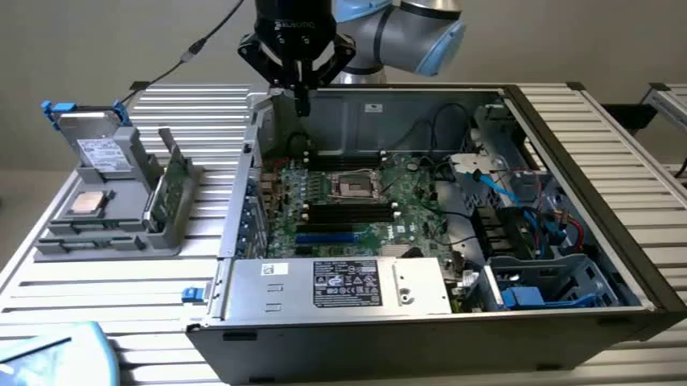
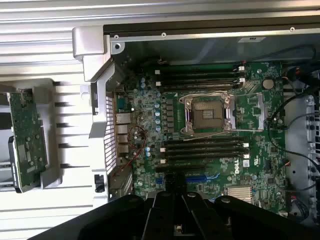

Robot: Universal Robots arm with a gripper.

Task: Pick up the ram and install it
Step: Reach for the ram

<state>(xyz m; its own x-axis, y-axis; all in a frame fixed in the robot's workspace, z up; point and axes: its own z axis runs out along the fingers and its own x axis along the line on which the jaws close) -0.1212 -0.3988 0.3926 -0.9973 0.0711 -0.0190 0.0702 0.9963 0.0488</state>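
Approach stage of the installation, as we read it. The gripper [image 1: 304, 90] hangs above the open computer case [image 1: 635, 241], over the motherboard. Its fingers are shut on nothing. In the wrist view the bare fingertips jut from the gripper [image 2: 175, 199] crosswise to the black memory slots [image 2: 205, 150] beside the processor socket [image 2: 207, 115]. We judge the pick-up and the seating not yet begun. Seating calls for the stick to lie parallel to a free slot, centred over it, and to be pressed straight down; we cannot tell which slots are free. The case rests on a table [image 1: 108, 285] of ribbed metal slats, its power supply [image 1: 343, 283] towards the near edge. The holder sits by the table's edge at the exterior view's left and carries upright green boards [image 1: 172, 181]. A plain pale wall [image 1: 86, 40] closes the room behind.
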